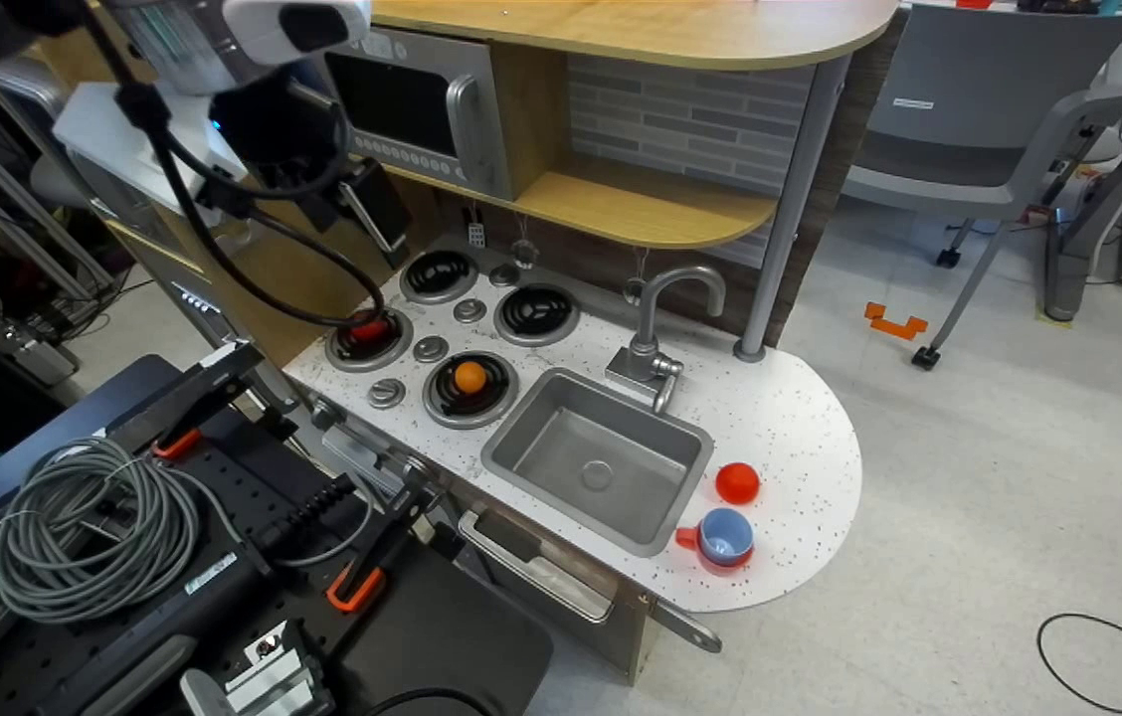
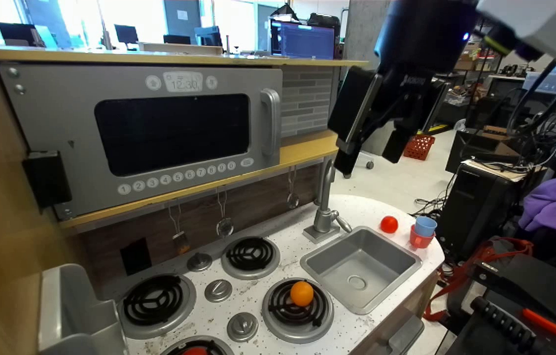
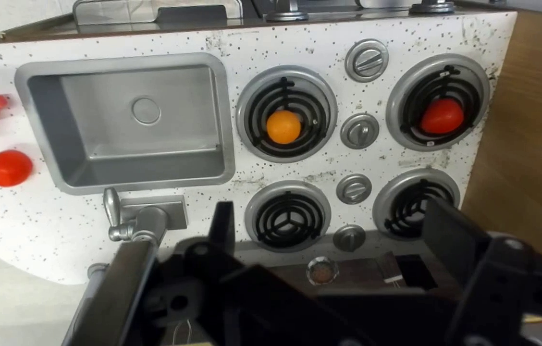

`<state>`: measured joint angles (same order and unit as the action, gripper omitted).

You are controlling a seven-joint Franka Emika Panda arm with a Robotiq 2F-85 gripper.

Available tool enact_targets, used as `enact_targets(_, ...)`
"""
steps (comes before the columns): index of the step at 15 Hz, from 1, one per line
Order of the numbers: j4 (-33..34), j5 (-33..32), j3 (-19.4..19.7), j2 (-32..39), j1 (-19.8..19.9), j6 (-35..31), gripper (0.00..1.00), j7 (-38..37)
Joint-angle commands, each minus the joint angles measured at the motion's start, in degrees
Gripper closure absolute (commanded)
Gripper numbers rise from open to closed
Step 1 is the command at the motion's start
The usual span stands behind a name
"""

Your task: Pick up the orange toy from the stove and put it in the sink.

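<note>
In the wrist view, the orange toy (image 3: 283, 127) on the stove burner (image 3: 313, 137) has the sink (image 3: 228, 120) at nine o'clock. The gripper (image 3: 329, 207), fingers (image 3: 456, 233) wide apart, holds nothing.

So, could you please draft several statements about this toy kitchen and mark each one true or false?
1. The orange ball rests on a stove burner beside the sink. True.
2. The gripper holds the orange ball. False: the gripper is open and clear of it.
3. The blue cup sits in the red mug. True.
4. Only one stove burner carries a toy. False: a red toy sits on another burner.
5. Four knobs form a row on the countertop. True.
</note>
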<state>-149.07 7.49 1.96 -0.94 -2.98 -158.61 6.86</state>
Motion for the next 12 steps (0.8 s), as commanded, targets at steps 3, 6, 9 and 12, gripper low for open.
enact_targets(3, 7.5, 0.3, -1.5, 12.6, 1.7, -2.1, 0.0, 1.1)
enact_targets(6, 10.6, -1.3, -1.9, 18.0, 1.9, -2.3, 0.0, -0.2)
enact_targets(9, 13.6, -2.5, -1.9, 22.9, 2.0, -1.8, 0.0, -0.8)
enact_targets(12, 16.0, -3.9, -1.5, 27.2, 1.7, -1.4, 0.0, -1.6)
